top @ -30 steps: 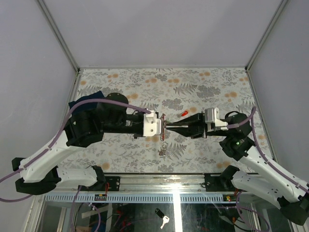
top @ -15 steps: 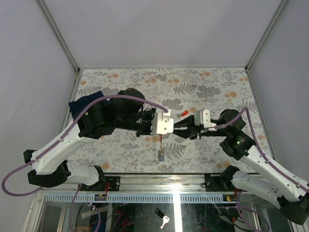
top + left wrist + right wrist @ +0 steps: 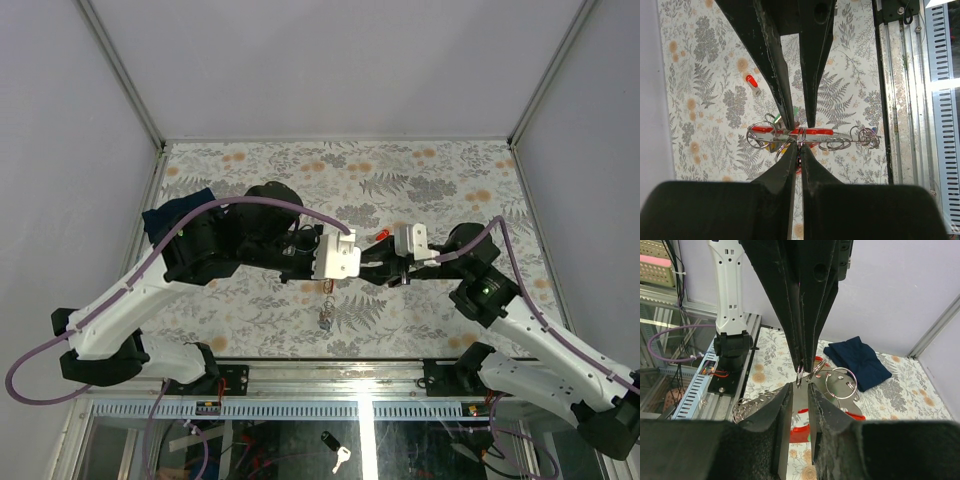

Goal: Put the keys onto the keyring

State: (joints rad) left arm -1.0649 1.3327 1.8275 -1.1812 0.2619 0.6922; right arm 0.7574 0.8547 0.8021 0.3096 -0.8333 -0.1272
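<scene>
1. The left gripper (image 3: 800, 149) is clamped shut on the keyring (image 3: 812, 133), pinching it near mid-length. It holds it in the air above the table (image 3: 705, 60), at the centre of the left wrist view.
2. The right gripper (image 3: 800, 122) comes in from the top of that view. Its jaws are partly apart and straddle the same stretch of the keyring. I cannot see them gripping anything.
3. The keyring looks light, and it is part stiff, part floppy. The flat fob and red strap (image 3: 762, 129) should take a firm pinch. The thin wire rings (image 3: 835, 145) hang loose and will likely swing or twist at a touch.
4. Bare metal is slippery, so the fob's flat face or the strap is probably the best place to hold, leaving the split ring free.
5. One red-tagged key (image 3: 752, 84) lies on the table in the upper left of the left wrist view, well apart from the keyring. It is small and flat, and is probably best taken by its plastic tag.
6. Forcing a ring open risks bending it, so gentle pressure seems wise.
</scene>
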